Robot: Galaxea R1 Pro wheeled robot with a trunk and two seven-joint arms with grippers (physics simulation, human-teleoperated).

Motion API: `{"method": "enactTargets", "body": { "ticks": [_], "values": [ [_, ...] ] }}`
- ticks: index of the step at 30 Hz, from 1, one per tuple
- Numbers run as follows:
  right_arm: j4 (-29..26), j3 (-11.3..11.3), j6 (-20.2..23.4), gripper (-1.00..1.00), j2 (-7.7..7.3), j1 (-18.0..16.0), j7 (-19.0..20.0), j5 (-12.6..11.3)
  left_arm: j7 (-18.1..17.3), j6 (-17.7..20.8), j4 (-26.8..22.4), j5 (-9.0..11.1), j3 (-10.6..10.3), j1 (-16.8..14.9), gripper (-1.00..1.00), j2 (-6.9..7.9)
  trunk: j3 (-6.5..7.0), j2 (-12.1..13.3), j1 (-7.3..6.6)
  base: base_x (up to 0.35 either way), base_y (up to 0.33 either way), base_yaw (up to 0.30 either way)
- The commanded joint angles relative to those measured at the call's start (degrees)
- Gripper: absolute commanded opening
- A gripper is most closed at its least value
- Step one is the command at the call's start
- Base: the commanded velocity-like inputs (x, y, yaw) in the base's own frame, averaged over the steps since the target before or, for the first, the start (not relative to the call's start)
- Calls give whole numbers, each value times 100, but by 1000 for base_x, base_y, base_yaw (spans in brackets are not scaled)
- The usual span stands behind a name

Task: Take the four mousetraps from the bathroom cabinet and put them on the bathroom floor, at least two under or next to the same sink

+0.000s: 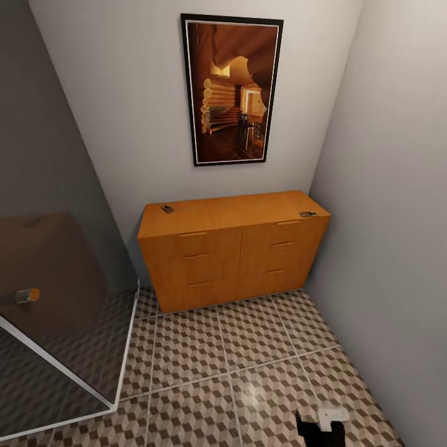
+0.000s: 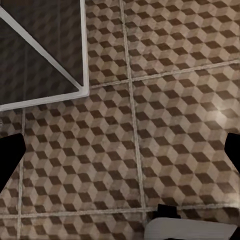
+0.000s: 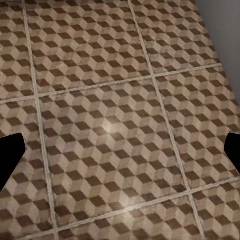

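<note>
Mousetraps: two small dark-metalled boards (image 1: 167, 208) (image 1: 307, 214) atop orange-brown cabinet (image 1: 230, 248).

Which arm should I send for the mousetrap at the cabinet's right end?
Right, probably. That mousetrap lies at the right front corner of the cabinet, on the robot's right side. Both grippers are open and empty over the bathroom floor; the other visible mousetrap suits the left.
</note>
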Motion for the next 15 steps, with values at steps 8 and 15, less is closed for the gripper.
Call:
{"method": "enactTargets", "body": {
  "ticks": [8, 15],
  "values": [
    [3, 51, -17, 100, 42, 164, -9, -55, 16, -27, -31, 33, -52, 252, 100, 34, -10, -11, 3, 0, 0, 0],
    [3, 51, -17, 100, 56, 176, -9, -60, 16, -27, -39, 33, -51, 445, 100, 33, -10, -11, 3, 0, 0, 0]
  ]
}}
